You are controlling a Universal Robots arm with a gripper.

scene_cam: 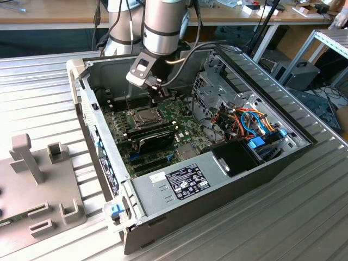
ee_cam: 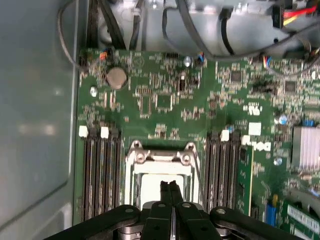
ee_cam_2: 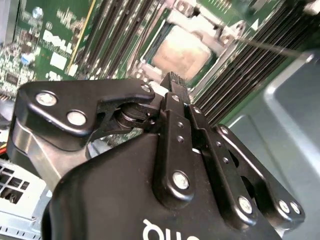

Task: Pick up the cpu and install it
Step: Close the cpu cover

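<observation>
My gripper [ee_cam: 169, 185] hung just above the socket frame [ee_cam: 162, 156], jaws pressed together on nothing; the cpu [ee_cam: 150, 190] lay inside that frame.

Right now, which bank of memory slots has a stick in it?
The bank away from the grey case wall: a green stick stands in its outermost slot. The bank beside the wall holds only empty black slots.

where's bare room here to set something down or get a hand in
Free: ribbed table at the exterior view's right of the case, and the strip between case and grey fixture. Crowded: inside the case, gripper over the cpu, memory slots on both sides, cables by the drive cage.
</observation>
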